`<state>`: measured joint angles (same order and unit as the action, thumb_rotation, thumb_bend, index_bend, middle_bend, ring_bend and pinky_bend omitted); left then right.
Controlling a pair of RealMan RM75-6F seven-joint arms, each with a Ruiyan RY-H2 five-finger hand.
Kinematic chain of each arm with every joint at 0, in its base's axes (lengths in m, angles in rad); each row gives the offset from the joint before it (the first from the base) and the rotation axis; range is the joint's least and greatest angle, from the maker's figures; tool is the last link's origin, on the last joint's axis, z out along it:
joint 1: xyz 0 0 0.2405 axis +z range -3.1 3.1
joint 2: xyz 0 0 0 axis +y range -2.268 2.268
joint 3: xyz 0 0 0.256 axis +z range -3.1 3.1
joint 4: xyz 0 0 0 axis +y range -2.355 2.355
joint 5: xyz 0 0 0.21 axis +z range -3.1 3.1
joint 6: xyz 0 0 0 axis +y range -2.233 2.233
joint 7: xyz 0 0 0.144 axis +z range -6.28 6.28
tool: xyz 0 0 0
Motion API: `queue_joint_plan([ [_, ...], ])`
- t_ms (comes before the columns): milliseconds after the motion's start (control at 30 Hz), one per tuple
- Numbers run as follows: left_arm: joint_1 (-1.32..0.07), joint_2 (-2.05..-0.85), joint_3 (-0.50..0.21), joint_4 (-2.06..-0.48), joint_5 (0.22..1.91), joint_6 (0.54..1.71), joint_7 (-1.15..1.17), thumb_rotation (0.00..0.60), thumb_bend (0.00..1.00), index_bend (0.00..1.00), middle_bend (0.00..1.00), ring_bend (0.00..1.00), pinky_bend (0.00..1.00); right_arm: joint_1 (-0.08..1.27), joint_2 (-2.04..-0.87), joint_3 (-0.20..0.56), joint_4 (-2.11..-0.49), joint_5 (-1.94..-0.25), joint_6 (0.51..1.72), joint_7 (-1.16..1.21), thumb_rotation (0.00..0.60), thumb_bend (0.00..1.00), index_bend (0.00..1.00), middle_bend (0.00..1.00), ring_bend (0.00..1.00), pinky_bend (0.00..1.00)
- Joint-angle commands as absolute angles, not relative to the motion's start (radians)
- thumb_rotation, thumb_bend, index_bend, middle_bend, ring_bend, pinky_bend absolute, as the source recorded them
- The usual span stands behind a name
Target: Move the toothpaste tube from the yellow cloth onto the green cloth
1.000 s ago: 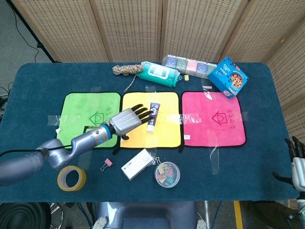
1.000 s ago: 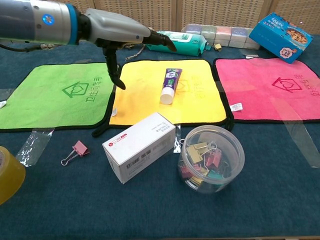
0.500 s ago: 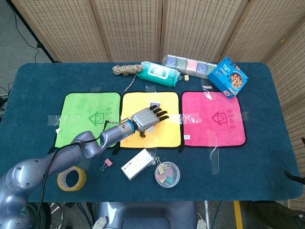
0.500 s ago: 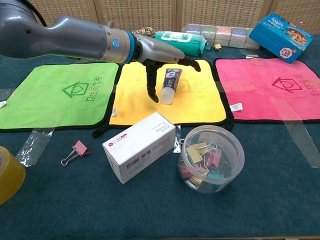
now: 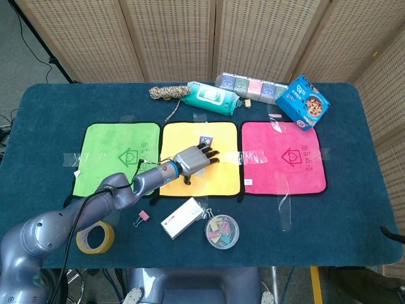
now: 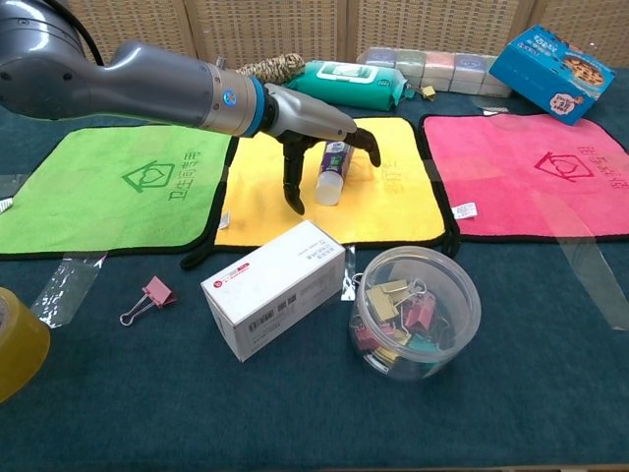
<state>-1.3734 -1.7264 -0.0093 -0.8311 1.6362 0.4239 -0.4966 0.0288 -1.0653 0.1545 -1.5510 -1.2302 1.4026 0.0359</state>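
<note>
Your left hand [image 6: 316, 138] arches over the toothpaste tube [image 6: 331, 173] on the yellow cloth [image 6: 393, 202], fingers curled around it but not clamped; the green cloth [image 6: 108, 192] lies just left.

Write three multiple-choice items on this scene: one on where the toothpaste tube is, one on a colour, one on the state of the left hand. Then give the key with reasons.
1. The toothpaste tube lies on which cloth?
A. green
B. yellow
C. pink

2. What colour is the binder clip lying loose on the table beside the white box?
A. pink
B. blue
C. black

3. What is the left hand doing?
A. resting flat on the green cloth
B. holding the tape roll
C. arched over the tube, fingers apart

Key: 1 B, the tube sits on the yellow cloth in the middle. 2 A, the clip shows pink in the chest view. 3 C, the thumb and fingers come down on either side of the tube, not yet closed on it.
</note>
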Motion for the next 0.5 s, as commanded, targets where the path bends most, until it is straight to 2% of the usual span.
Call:
queue_joint_plan([
  [33, -1.374, -1.733, -0.001, -0.822, 1.632, 0.422, -0.496, 0.6, 0.0, 0.14, 0.03, 0.0, 0.0, 0.029, -1.065, 0.155, -1.551, -1.23, 1.402, 0.038, 0.6, 0.0, 0.0, 0.0, 0.0, 0.0],
  [333, -1.384, -1.735, 0.01, -0.817, 1.599, 0.385, -0.509, 0.6, 0.0, 0.16, 0.08, 0.0, 0.0, 0.024, -1.06, 0.157, -1.556, -1.235, 1.41, 0.044, 0.6, 0.0, 0.0, 0.0, 0.0, 0.0],
  [500, -1.393, -1.716, 0.018, -0.845, 1.586, 0.351, -0.49, 0.6, 0.0, 0.19, 0.14, 0.05, 0.0, 0.023, -1.059, 0.156, -1.557, -1.235, 1.408, 0.048, 0.6, 0.0, 0.0, 0.0, 0.0, 0.0],
])
